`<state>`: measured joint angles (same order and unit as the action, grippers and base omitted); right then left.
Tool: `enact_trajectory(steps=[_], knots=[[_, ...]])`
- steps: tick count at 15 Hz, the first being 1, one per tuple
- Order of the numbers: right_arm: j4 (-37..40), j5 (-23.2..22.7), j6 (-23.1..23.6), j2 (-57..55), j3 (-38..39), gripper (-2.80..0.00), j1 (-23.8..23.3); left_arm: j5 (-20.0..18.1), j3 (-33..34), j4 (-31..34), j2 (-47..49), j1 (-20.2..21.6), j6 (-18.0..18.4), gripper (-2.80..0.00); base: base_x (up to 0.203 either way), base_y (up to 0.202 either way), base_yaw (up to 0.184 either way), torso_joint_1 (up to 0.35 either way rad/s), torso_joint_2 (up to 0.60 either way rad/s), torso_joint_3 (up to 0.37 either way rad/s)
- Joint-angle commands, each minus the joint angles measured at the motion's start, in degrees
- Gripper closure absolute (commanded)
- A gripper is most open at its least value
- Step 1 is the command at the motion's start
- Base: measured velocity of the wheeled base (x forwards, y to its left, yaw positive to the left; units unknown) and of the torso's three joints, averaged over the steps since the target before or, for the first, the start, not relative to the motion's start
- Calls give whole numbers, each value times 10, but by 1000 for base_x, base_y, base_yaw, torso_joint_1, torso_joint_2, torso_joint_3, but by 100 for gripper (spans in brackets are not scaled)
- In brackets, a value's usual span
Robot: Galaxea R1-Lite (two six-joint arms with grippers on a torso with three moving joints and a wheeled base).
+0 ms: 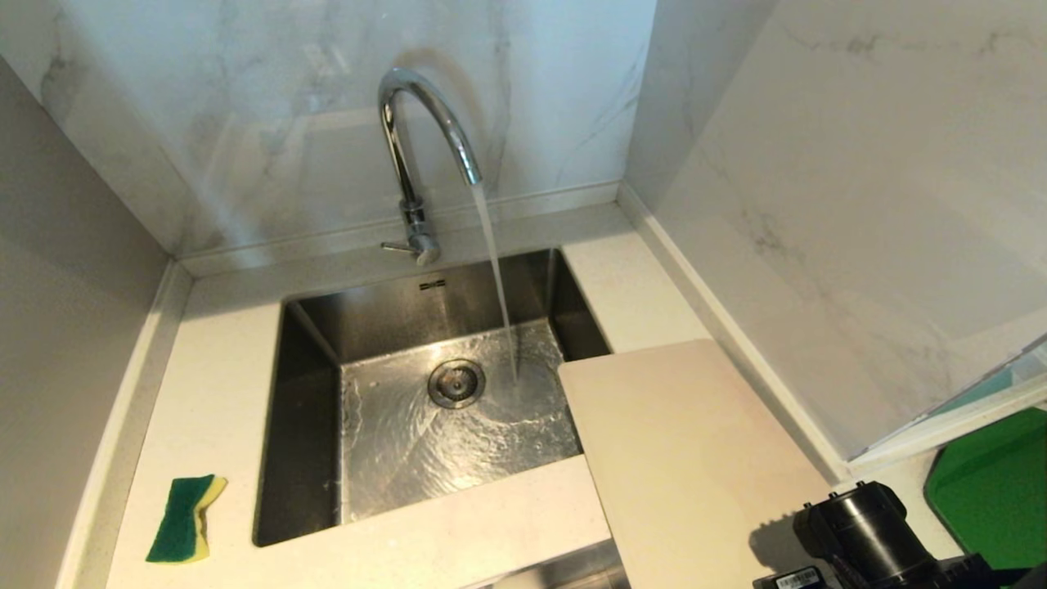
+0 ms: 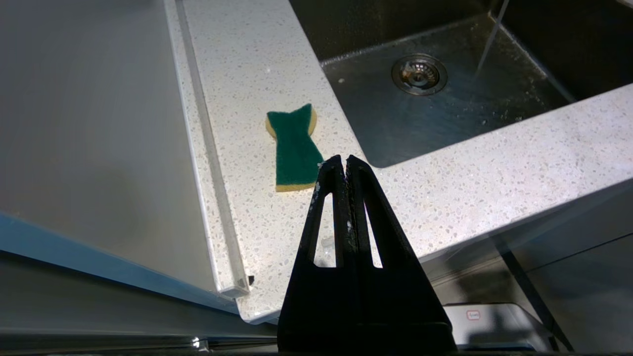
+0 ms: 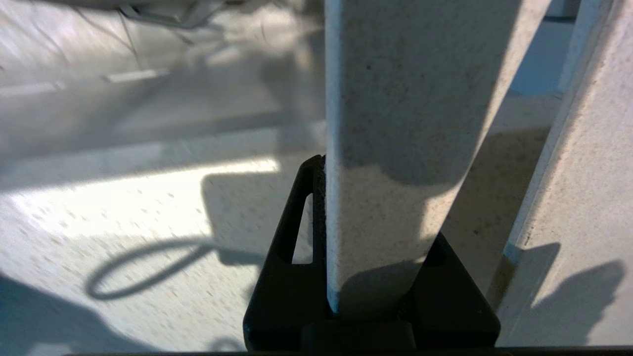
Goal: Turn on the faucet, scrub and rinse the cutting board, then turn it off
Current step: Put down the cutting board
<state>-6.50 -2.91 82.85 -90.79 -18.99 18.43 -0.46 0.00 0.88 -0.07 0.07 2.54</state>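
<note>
Right arm low at the bottom right of the head view, only its dark wrist housing showing there. Right gripper [image 3: 376, 237] clamped on the near edge of the cutting board [image 1: 687, 466], one black finger [image 3: 296, 217] pressed against the board's side, the pale slab standing up between the jaws in the right wrist view. Board lying in the lower right of the head view, its far left corner overhanging the sink [image 1: 311, 425].

Left gripper [image 2: 344, 165] fully closed, holding nothing, poised above the front edge of the table [image 1: 221, 343], tips pointing toward a green and yellow sponge [image 1: 186, 519] lying flat at the lower left, apart from the fingers.

Farther back, drain [image 1: 456, 383] at the middle of the wet basin. Faucet [image 1: 417, 139] at upper centre, water streaming from its curved spout into the sink just right of the drain. Green mat [image 1: 994, 491] at the right edge.
</note>
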Motion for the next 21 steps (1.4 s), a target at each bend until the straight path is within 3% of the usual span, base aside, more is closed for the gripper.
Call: enact_trajectory(steps=[1, 21], knots=[[0, -16, -9, -11, 2, 0, 0, 0, 1, 0, -1, 1, 0, 0, 0, 0, 0, 0, 0, 0], [-2, -27, -12, -85, -64, 0, 25, -3, 1, 0, -1, 0, 13, 0, 0, 0, 0, 0, 0, 0]])
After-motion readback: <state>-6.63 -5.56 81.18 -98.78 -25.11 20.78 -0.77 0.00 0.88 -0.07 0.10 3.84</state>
